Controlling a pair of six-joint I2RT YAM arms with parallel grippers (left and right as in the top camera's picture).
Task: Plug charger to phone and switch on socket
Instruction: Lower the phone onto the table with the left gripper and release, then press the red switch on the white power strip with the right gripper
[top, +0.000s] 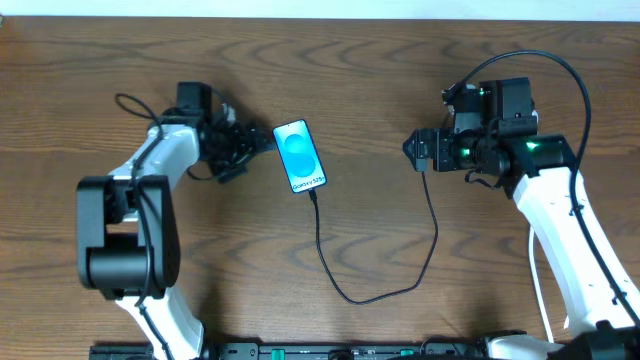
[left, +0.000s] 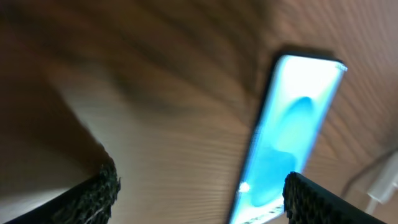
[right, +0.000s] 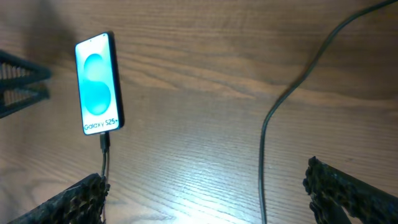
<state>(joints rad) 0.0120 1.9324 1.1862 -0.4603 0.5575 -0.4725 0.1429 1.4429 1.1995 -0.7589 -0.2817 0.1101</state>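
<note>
The phone (top: 299, 155) lies flat on the wooden table with its blue screen lit; it also shows in the left wrist view (left: 292, 130) and the right wrist view (right: 96, 84). The charger cable (top: 345, 292) has its tip in the phone's bottom edge (right: 104, 140), loops toward the front and runs up under my right gripper. My left gripper (top: 243, 150) (left: 199, 186) is open and empty just left of the phone. My right gripper (top: 412, 150) (right: 205, 186) is open and empty, well to the right of the phone, over the cable (right: 264, 143). The socket is hidden from view.
A small white object (left: 379, 186) shows at the right edge of the left wrist view; I cannot tell what it is. Thick black robot cables (top: 540, 60) arc above the right arm. The table's front edge carries the arm bases (top: 330, 350).
</note>
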